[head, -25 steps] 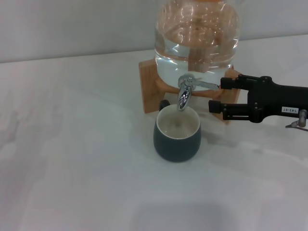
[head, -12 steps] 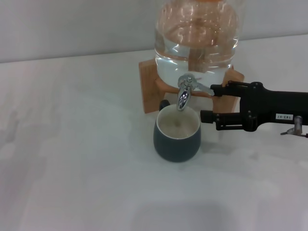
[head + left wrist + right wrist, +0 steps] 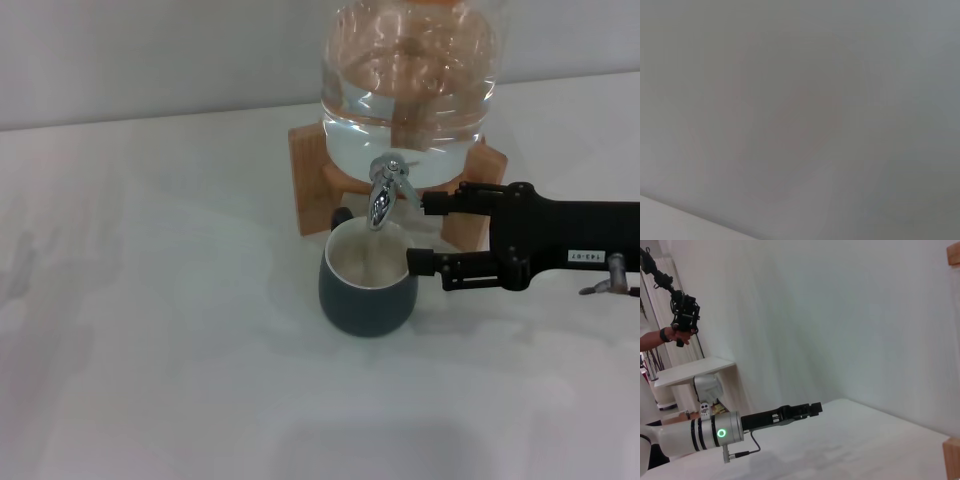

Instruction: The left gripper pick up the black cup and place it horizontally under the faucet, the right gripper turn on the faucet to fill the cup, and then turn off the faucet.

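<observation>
The black cup stands upright on the white table, right under the spout of the chrome faucet on the clear glass jar. Its cream inside shows. My right gripper reaches in from the right, open. Its far finger is against the faucet's thin lever and its near finger is level with the cup's rim. I cannot tell whether water is running. My left gripper is out of the head view. In the right wrist view it hangs over the table far from the jar, its silver arm showing a green light.
The jar sits on a wooden stand at the back of the white table. A grey wall runs behind it. The left wrist view shows only a blank grey surface. A person holding a handheld device stands far off beyond the table.
My right gripper has moved left toward the faucet, and its far finger has pushed the lever from pointing right round toward the front. The cup has not moved.
</observation>
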Controlling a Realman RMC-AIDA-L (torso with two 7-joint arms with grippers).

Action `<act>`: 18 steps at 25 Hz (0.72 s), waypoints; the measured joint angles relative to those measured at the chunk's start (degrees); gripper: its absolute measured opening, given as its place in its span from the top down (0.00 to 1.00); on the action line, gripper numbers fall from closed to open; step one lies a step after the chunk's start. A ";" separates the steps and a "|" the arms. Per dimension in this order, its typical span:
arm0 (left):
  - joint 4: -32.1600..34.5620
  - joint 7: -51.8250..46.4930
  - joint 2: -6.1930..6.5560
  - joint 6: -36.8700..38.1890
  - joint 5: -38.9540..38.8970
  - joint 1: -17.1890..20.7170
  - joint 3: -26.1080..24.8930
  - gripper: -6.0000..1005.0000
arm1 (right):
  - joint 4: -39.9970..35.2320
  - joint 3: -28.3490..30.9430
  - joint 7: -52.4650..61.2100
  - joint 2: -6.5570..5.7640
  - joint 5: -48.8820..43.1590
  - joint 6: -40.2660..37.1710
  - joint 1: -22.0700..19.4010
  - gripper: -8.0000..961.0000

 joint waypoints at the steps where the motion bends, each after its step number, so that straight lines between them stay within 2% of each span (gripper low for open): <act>1: 0.00 0.00 0.00 0.00 0.01 0.01 0.00 0.48 | 0.13 0.38 0.00 0.00 0.16 -0.03 -0.10 0.11; 7: -0.01 0.00 0.00 0.00 0.05 0.18 0.01 0.48 | 0.41 5.29 -0.02 -0.26 -0.16 0.68 -1.30 0.11; 13: 0.02 0.00 0.00 0.01 0.06 0.18 0.09 0.48 | 0.52 11.39 -0.31 -0.36 -0.76 8.00 -3.39 0.11; 18: 0.04 -0.02 0.11 1.06 0.06 -0.24 0.09 0.48 | 0.98 8.21 -0.35 -0.16 -0.47 9.62 -4.50 0.11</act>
